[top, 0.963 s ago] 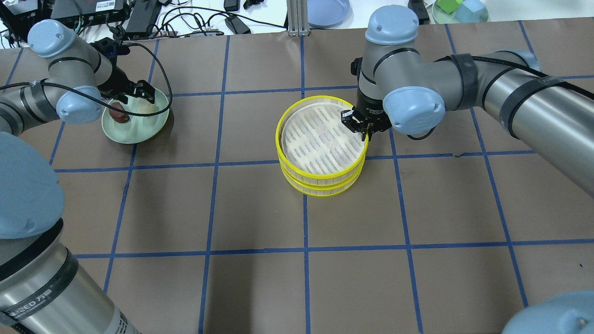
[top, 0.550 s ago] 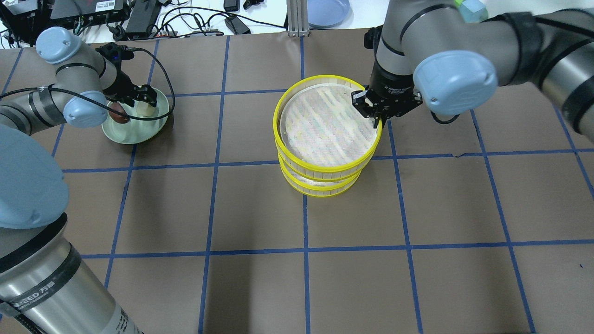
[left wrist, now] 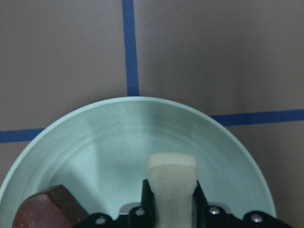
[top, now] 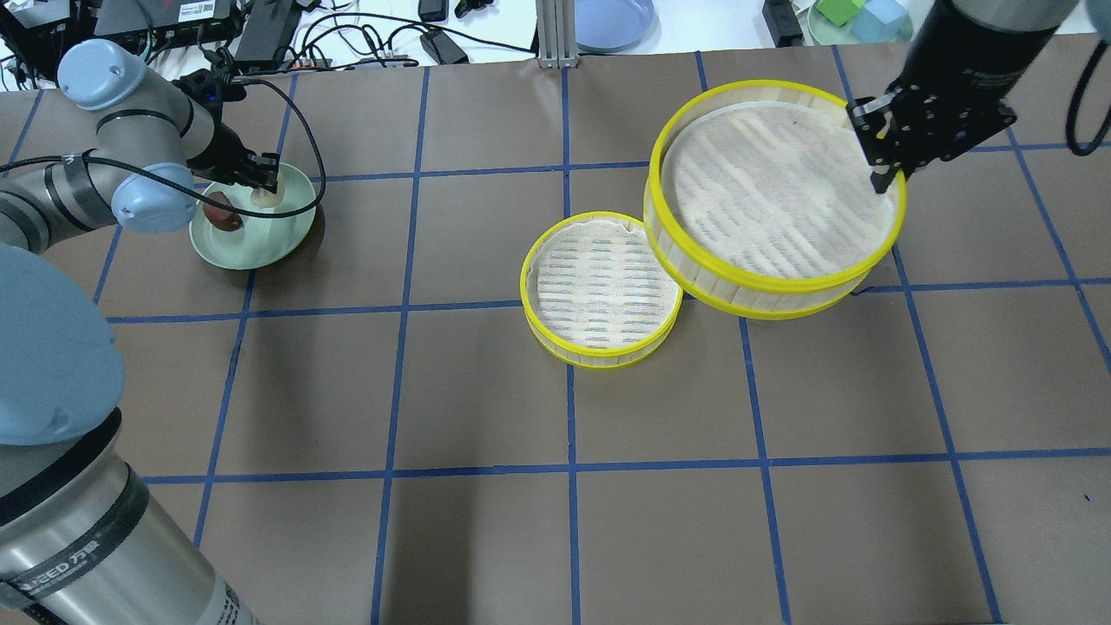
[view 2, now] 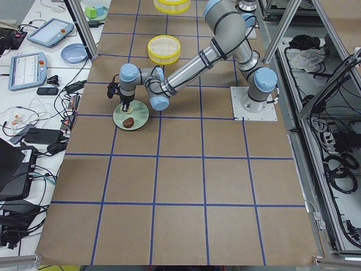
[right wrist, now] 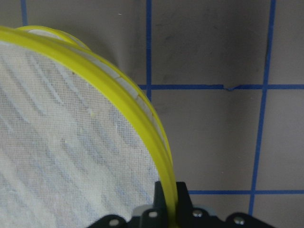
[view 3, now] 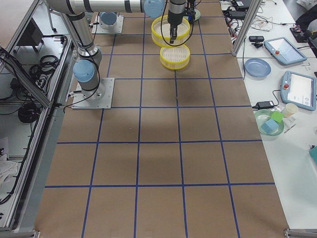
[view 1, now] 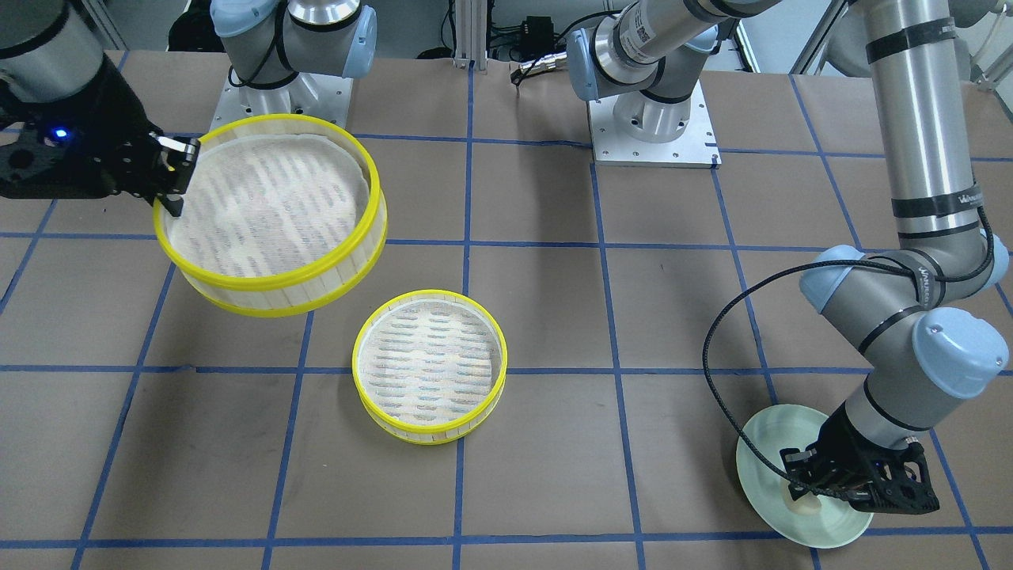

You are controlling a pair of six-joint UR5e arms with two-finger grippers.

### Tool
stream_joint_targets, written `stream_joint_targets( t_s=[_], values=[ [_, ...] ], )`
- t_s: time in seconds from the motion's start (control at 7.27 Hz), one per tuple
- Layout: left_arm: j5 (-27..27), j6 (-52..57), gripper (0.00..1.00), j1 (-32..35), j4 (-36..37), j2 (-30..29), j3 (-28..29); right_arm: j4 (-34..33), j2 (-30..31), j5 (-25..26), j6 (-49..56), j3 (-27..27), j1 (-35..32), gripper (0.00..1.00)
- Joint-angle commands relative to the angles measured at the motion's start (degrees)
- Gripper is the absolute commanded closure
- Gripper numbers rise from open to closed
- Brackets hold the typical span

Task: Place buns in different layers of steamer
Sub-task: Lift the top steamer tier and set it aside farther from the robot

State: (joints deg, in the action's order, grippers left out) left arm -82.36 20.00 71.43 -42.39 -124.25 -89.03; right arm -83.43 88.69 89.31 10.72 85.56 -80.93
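The right end effector (top: 881, 174) is clamped on the yellow rim of the upper steamer layer (top: 764, 297), one finger inside the wall and one outside. A second ago that layer sat stacked on the lower steamer layer (top: 599, 351). Now it hangs slightly tilted in the air, carried off to the robot's right and towards the far edge, with only its near rim overlapping the lower one in the overhead view. The lower layer stands alone on the counter (top: 486, 391), its cloth floor uncovered and empty, so a bun can go straight in.

The left end effector (left wrist: 171, 206) has meanwhile closed its fingers on the cream bun (left wrist: 171, 173), low over the green plate (top: 252, 250). Whether the bun has left the plate I cannot tell. The brown bun (top: 224, 213) lies just beside it on the plate, untouched.
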Motion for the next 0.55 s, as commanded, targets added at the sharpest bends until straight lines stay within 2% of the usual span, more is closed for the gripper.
stream_joint_targets(
  t_s=[0.0, 0.28, 0.41],
  values=[
    [0.79, -11.30, 1.00, 5.17, -4.42, 5.56, 0.00, 1.26, 0.69, -0.19, 2.99, -0.13, 2.27, 0.96],
    [2.36, -25.13, 1.00, 14.57, -10.57, 10.76, -0.18, 1.34, 0.78, -1.59, 3.17, -0.22, 2.27, 0.95],
    [4.38, -30.58, 1.00, 18.53, -11.22, 12.34, -0.52, 1.34, 1.13, -1.33, 3.60, -0.22, 2.53, 0.95]
  ],
)
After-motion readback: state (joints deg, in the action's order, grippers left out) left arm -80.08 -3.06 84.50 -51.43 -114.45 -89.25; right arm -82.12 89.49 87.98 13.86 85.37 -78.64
